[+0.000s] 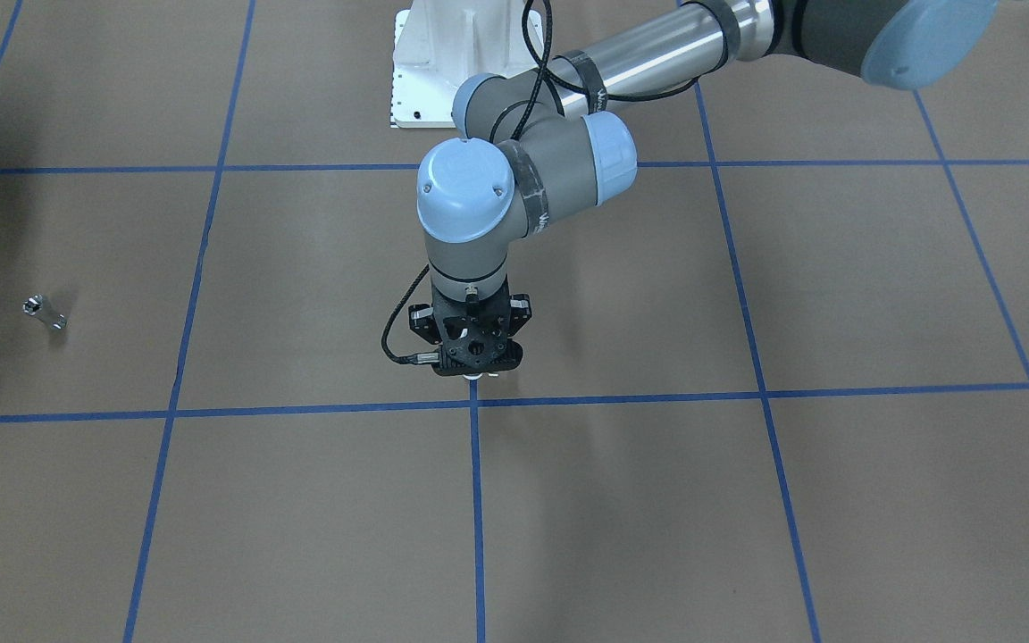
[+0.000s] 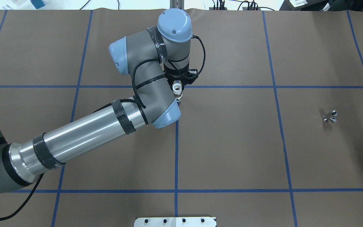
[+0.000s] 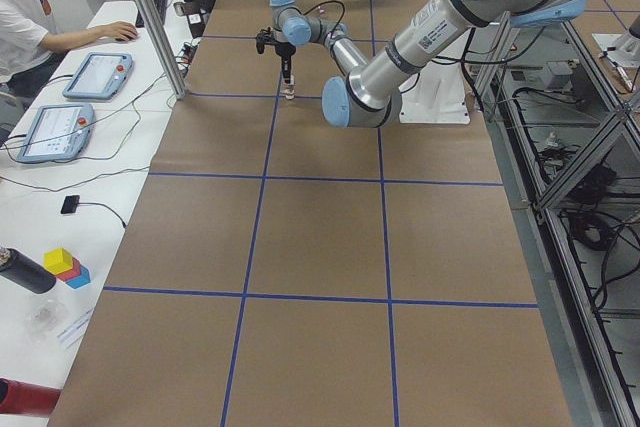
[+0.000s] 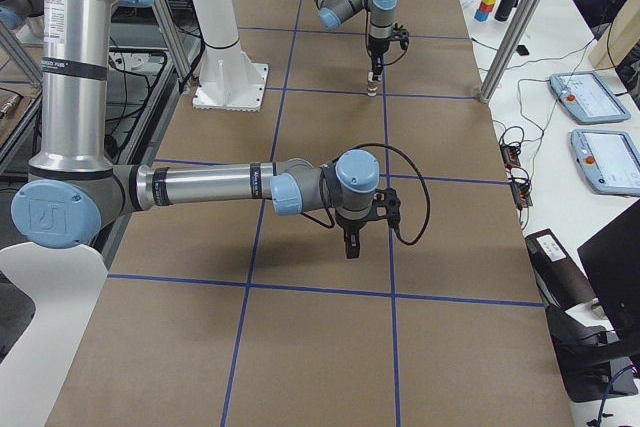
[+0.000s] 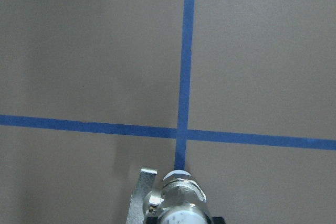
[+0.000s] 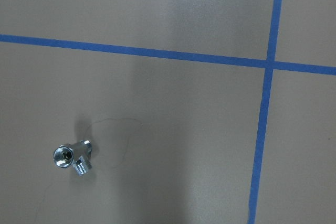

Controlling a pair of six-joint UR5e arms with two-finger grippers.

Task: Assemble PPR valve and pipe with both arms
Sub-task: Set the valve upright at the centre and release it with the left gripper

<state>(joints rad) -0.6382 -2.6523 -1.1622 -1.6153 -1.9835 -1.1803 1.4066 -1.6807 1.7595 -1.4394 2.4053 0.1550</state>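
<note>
The PPR valve (image 2: 177,89) is white with a silvery band. It stands upright in my left gripper (image 2: 178,84), which is opening around it over a blue tape crossing at the table's middle. In the front view only its white tip (image 1: 476,380) shows under the gripper (image 1: 476,368). It fills the bottom edge of the left wrist view (image 5: 176,203). The pipe (image 2: 330,116), a shiny metal stub, lies alone far to the right (image 1: 44,313), and shows in the right wrist view (image 6: 71,157). My right gripper (image 4: 349,245) shows only in the exterior right view, hovering low; it is wide open.
The white bolted pedestal (image 1: 443,62) stands at the robot's side of the table (image 2: 175,221). Blue tape lines (image 2: 176,151) grid the brown paper. An operator (image 3: 20,17) and tablets sit at the side bench.
</note>
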